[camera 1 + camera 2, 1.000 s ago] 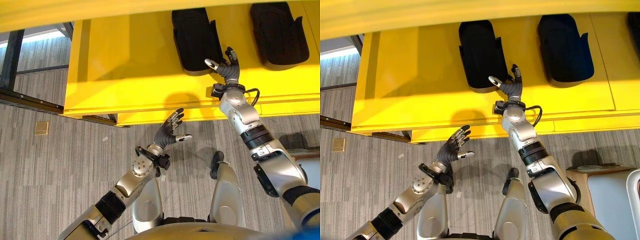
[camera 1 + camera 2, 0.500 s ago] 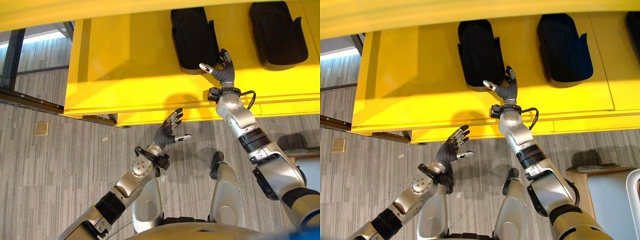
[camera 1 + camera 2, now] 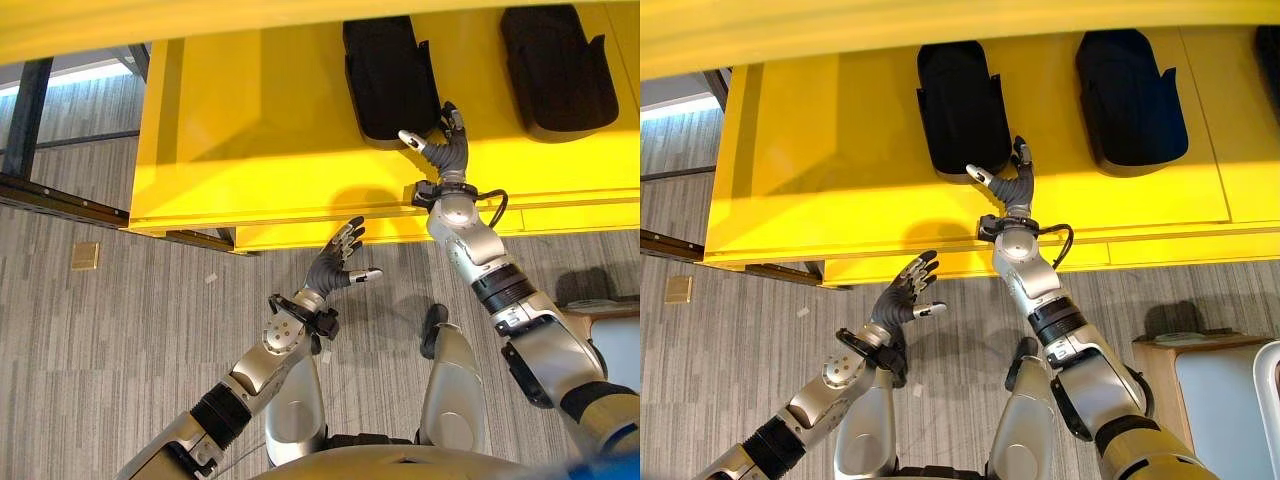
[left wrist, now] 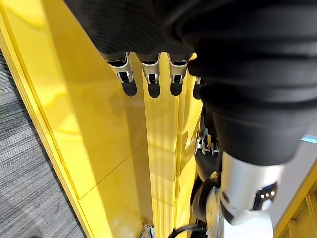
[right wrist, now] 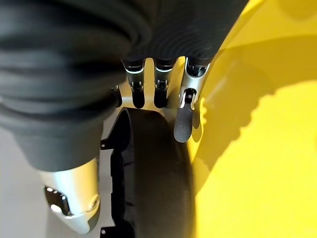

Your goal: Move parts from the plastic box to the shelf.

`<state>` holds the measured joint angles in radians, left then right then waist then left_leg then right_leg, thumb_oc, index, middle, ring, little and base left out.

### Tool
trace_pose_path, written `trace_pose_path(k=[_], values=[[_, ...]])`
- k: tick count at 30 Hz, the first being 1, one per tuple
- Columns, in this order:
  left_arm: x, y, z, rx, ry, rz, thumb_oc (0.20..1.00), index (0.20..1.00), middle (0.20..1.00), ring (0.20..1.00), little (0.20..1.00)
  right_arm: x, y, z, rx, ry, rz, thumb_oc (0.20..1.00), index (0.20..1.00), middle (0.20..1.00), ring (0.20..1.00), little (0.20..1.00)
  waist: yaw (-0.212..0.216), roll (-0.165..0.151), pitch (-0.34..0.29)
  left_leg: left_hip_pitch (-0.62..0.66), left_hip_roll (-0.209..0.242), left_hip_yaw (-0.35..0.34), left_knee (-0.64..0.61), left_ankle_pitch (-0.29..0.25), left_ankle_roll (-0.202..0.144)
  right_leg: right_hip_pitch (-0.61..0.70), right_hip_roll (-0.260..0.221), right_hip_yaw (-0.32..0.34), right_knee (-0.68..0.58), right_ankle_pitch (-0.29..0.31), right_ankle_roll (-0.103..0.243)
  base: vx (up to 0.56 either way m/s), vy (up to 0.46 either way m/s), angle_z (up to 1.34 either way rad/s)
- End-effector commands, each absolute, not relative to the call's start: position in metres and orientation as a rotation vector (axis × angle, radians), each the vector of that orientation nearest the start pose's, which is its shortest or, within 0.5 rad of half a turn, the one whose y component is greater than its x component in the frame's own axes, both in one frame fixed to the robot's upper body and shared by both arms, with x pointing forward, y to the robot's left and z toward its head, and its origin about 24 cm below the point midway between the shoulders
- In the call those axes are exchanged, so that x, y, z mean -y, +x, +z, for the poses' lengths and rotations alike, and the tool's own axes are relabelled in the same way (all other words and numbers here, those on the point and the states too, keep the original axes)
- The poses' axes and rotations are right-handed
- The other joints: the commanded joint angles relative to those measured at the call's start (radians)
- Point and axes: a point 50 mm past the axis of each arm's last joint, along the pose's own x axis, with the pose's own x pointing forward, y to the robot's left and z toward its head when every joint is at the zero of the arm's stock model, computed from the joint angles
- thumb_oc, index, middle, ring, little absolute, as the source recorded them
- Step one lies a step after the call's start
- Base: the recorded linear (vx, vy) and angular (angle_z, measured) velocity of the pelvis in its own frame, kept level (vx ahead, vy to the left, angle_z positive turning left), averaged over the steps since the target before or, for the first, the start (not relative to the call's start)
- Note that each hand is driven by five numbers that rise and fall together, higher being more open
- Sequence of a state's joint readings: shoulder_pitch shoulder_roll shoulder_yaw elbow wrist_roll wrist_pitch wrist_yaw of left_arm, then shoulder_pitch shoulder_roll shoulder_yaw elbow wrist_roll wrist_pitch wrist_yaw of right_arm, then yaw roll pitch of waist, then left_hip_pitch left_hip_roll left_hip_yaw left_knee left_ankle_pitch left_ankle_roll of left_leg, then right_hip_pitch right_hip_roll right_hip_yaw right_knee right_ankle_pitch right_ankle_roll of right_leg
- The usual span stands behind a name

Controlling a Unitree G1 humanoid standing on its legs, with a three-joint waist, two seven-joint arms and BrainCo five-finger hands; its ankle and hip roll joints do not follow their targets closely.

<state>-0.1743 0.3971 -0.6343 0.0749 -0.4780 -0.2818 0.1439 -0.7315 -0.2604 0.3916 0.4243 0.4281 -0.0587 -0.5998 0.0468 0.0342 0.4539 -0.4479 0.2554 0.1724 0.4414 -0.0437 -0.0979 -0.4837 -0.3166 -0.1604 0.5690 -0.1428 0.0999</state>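
Parts on the yellow shelf [image 3: 250, 120]: three black moulded pieces counted, the nearer part [image 3: 388, 75], a second part [image 3: 555, 70] well apart to its right and a third beyond that, all lying flat on the shelf's top. Right hand [image 3: 443, 150] sits at the near end of the nearer part, fingers straight and spread, thumb apart, holding nothing; probably nudging or just releasing it so it seats squarely. Left hand [image 3: 338, 262] hangs over the carpet [image 3: 100, 340] below the shelf edge, fingers loose and apart, idle. Plastic box cannot be made out.
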Motion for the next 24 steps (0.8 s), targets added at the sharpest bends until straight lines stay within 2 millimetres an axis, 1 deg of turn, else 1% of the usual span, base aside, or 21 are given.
trace_pose_path(k=[1, 2, 3, 4, 7, 8, 9, 10, 12, 13, 16, 19, 20, 21, 23, 24], values=[[-0.079, 0.244, 0.076, 0.244, -0.132, -0.458, 1.0, 1.0, 1.0, 1.0, 1.0, 0.103, 0.35, 0.127, 0.207, 0.007, -0.207, 1.0, 1.0, 1.0, 1.0, 1.0, 0.005, 0.013, 0.066, 0.039, -0.031, 0.055, 0.035, -0.059, 0.069, 0.004, 0.067, -0.008, 0.083, -0.021, -0.05, -0.05, 0.021, -0.09], [-0.078, 0.244, 0.076, 0.245, -0.134, -0.453, 1.0, 1.0, 1.0, 1.0, 1.0, 0.101, 0.347, 0.134, 0.252, 0.008, -0.206, 1.0, 1.0, 1.0, 1.0, 1.0, 0.0, 0.014, 0.066, 0.039, -0.031, 0.055, 0.033, -0.058, 0.069, 0.003, 0.069, -0.005, 0.082, -0.021, -0.051, 0.01, 0.061, -0.13], [-0.078, 0.243, 0.076, 0.247, -0.147, -0.437, 1.0, 1.0, 1.0, 1.0, 1.0, 0.095, 0.337, 0.151, 0.377, 0.006, -0.177, 1.0, 1.0, 1.0, 1.0, 1.0, -0.012, 0.016, 0.066, 0.037, -0.032, 0.057, 0.032, -0.059, 0.07, -0.002, 0.072, 0.001, 0.081, -0.022, -0.052, 0.01, 0.071, -0.11], [-0.077, 0.243, 0.075, 0.245, -0.152, -0.431, 1.0, 1.0, 1.0, 1.0, 1.0, 0.09, 0.333, 0.158, 0.436, -0.01, -0.165, 1.0, 1.0, 1.0, 1.0, 1.0, -0.017, 0.018, 0.066, 0.038, -0.033, 0.058, 0.032, -0.059, 0.07, -0.002, 0.074, 0.004, 0.081, -0.022, -0.054, 0.01, 0.068, -0.06], [-0.077, 0.242, 0.074, 0.245, -0.158, -0.425, 1.0, 1.0, 1.0, 1.0, 1.0, 0.084, 0.325, 0.171, 0.519, -0.004, -0.159, 1.0, 1.0, 1.0, 1.0, 1.0, -0.022, 0.02, 0.066, 0.04, -0.034, 0.06, 0.03, -0.059, 0.07, 0.0, 0.074, 0.007, 0.077, -0.022, -0.054, 0.0, 0.02, -0.03], [-0.077, 0.241, 0.072, 0.245, -0.161, -0.421, 1.0, 1.0, 1.0, 1.0, 1.0, 0.082, 0.32, 0.178, 0.577, -0.005, -0.169, 1.0, 1.0, 1.0, 1.0, 1.0, -0.024, 0.021, 0.066, 0.044, -0.036, 0.061, 0.025, -0.057, 0.07, 0.002, 0.075, 0.01, 0.073, -0.02, -0.053, 0.0, 0.0, 0.0], [-0.077, 0.24, 0.072, 0.245, -0.162, -0.42, 1.0, 1.0, 1.0, 1.0, 1.0, 0.082, 0.318, 0.181, 0.595, -0.007, -0.177, 1.0, 1.0, 1.0, 1.0, 1.0, -0.025, 0.022, 0.066, 0.047, -0.036, 0.062, 0.022, -0.056, 0.07, 0.003, 0.075, 0.01, 0.072, -0.02, -0.053, 0.0, 0.039, 0.0], [-0.078, 0.24, 0.071, 0.247, -0.167, -0.413, 1.0, 1.0, 1.0, 1.0, 1.0, 0.085, 0.311, 0.193, 0.686, 0.013, -0.197, 1.0, 1.0, 1.0, 1.0, 1.0, -0.029, 0.024, 0.066, 0.052, -0.038, 0.064, 0.015, -0.055, 0.07, 0.007, 0.074, 0.01, 0.067, -0.019, -0.051, 0.0, 0.0, 0.0], [-0.078, 0.239, 0.07, 0.245, -0.169, -0.408, 1.0, 1.0, 1.0, 1.0, 1.0, 0.087, 0.309, 0.197, 0.705, 0.023, -0.204, 1.0, 1.0, 1.0, 1.0, 1.0, -0.031, 0.024, 0.066, 0.055, -0.037, 0.065, 0.013, -0.055, 0.07, 0.008, 0.073, 0.01, 0.064, -0.018, -0.049, 0.0, 0.0, 0.0], [-0.077, 0.239, 0.07, 0.25, -0.167, -0.402, 1.0, 1.0, 1.0, 1.0, 1.0, 0.091, 0.3, 0.21, 0.76, 0.053, -0.233, 1.0, 1.0, 1.0, 1.0, 1.0, -0.039, 0.023, 0.066, 0.056, -0.037, 0.068, 0.012, -0.056, 0.069, 0.007, 0.073, 0.015, 0.06, -0.015, -0.047, 0.0, 0.0, 0.0], [-0.077, 0.238, 0.07, 0.254, -0.17, -0.392, 1.0, 1.0, 1.0, 1.0, 1.0, 0.094, 0.295, 0.214, 0.768, 0.084, -0.234, 1.0, 1.0, 1.0, 1.0, 1.0, -0.045, 0.023, 0.066, 0.06, -0.037, 0.072, 0.008, -0.057, 0.069, 0.009, 0.073, 0.019, 0.055, -0.014, -0.047, 0.0, 0.007, -0.02], [-0.08, 0.238, 0.069, 0.257, -0.173, -0.374, 1.0, 1.0, 1.0, 1.0, 1.0, 0.095, 0.29, 0.218, 0.769, 0.109, -0.16, 1.0, 1.0, 1.0, 1.0, 1.0, -0.053, 0.023, 0.066, 0.064, -0.037, 0.075, 0.008, -0.059, 0.068, 0.015, 0.075, 0.024, 0.049, -0.014, -0.048, -0.01, 0.018, -0.11], [-0.084, 0.236, 0.067, 0.249, -0.172, -0.356, 1.0, 1.0, 1.0, 1.0, 1.0, 0.094, 0.279, 0.217, 0.778, 0.083, -0.065, 1.0, 1.0, 1.0, 1.0, 1.0, -0.06, 0.021, 0.066, 0.08, -0.04, 0.08, -0.007, -0.054, 0.065, 0.027, 0.077, 0.025, 0.032, -0.009, -0.045, -0.01, 0.023, -0.1], [-0.084, 0.236, 0.066, 0.247, -0.171, -0.354, 1.0, 1.0, 1.0, 1.0, 1.0, 0.094, 0.278, 0.217, 0.777, 0.08, -0.058, 1.0, 1.0, 1.0, 1.0, 1.0, -0.061, 0.021, 0.066, 0.082, -0.04, 0.08, -0.009, -0.053, 0.065, 0.029, 0.077, 0.025, 0.029, -0.008, -0.045, -0.01, 0.025, -0.06], [-0.09, 0.234, 0.062, 0.235, -0.162, -0.338, 1.0, 1.0, 1.0, 1.0, 1.0, 0.096, 0.268, 0.213, 0.784, 0.054, -0.016, 1.0, 1.0, 1.0, 1.0, 1.0, -0.068, 0.019, 0.066, 0.1, -0.04, 0.088, -0.029, -0.047, 0.064, 0.043, 0.077, 0.026, 0.008, 0.001, -0.042, -0.02, 0.01, -0.07], [-0.091, 0.233, 0.061, 0.233, -0.161, -0.335, 1.0, 1.0, 1.0, 1.0, 1.0, 0.097, 0.266, 0.212, 0.782, 0.05, -0.011, 1.0, 1.0, 1.0, 1.0, 1.0, -0.069, 0.018, 0.066, 0.104, -0.04, 0.089, -0.033, -0.045, 0.063, 0.046, 0.077, 0.026, 0.004, 0.002, -0.041, -0.02, 0.009, -0.12]])
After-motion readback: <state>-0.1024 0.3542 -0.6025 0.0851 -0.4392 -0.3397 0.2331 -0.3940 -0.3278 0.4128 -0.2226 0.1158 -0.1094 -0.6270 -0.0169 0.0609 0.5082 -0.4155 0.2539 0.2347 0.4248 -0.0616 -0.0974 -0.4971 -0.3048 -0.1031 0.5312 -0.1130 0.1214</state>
